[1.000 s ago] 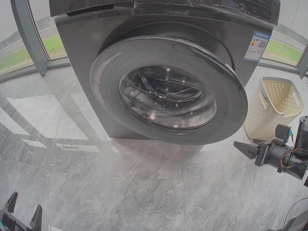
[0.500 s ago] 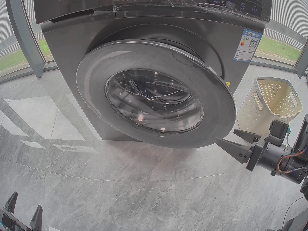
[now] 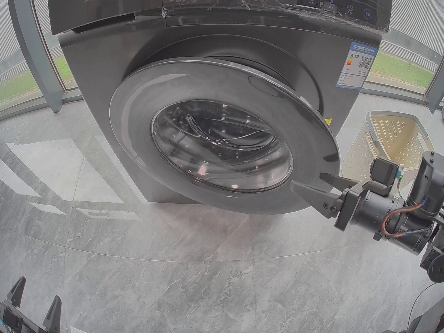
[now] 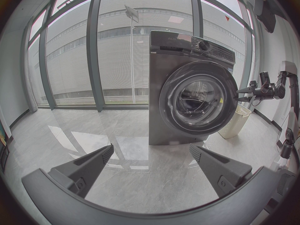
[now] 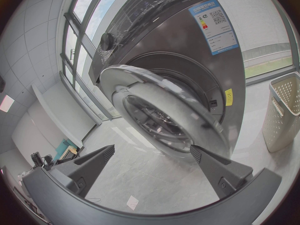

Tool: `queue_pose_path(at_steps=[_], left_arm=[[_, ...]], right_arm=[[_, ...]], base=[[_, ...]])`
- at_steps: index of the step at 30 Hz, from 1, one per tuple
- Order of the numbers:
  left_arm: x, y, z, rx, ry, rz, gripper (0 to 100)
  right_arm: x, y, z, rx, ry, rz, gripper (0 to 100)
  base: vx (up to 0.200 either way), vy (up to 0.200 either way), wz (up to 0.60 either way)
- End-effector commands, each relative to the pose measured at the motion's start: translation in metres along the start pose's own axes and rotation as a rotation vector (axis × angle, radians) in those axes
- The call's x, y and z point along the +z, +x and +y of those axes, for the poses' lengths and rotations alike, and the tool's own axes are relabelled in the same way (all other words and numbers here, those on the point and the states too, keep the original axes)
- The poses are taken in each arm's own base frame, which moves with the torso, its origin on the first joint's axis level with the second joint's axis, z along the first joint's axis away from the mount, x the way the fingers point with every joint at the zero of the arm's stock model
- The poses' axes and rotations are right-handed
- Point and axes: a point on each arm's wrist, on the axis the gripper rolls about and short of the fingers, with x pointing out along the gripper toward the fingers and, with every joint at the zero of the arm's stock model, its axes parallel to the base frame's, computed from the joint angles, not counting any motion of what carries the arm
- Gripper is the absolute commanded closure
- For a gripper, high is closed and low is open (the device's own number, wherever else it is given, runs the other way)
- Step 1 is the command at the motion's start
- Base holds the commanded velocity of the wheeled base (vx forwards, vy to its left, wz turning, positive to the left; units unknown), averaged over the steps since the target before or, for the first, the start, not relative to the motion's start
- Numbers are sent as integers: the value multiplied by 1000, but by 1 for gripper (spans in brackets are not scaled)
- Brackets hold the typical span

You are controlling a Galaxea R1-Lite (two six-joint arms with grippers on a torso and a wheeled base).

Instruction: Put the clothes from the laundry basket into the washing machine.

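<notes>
The washing machine [image 4: 190,88] stands on the floor [image 4: 131,135], its door [image 4: 200,99] ajar. The laundry basket [image 4: 235,126] sits just beside it. The right tool [image 4: 237,96], fingers spread, is at the door's rim. The left tool [image 4: 150,148], fingers apart, is well in front of the machine.

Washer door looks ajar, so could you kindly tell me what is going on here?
The right gripper, open, is at the free edge of the washer door, which stands partly open. The basket, seemingly empty, sits on the floor beside the washer. The left gripper is open, low and apart.
</notes>
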Motion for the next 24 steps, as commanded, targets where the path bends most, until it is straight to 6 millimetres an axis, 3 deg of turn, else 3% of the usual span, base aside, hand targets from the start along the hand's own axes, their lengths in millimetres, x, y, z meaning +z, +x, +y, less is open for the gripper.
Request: queue_pose_path(at_steps=[1,14,24], left_arm=[[-5,0,0,-1,0,2,0],[-5,0,0,-1,1,2,0],[-5,0,0,-1,0,2,0]], right_arm=[[9,8,-11,-43,-5,-31,0],[23,12,-20,-103,-10,-92,0],[24,15,-22,-135,-9,-104,0]], base=[[200,0,0],[200,0,0],[0,0,0]])
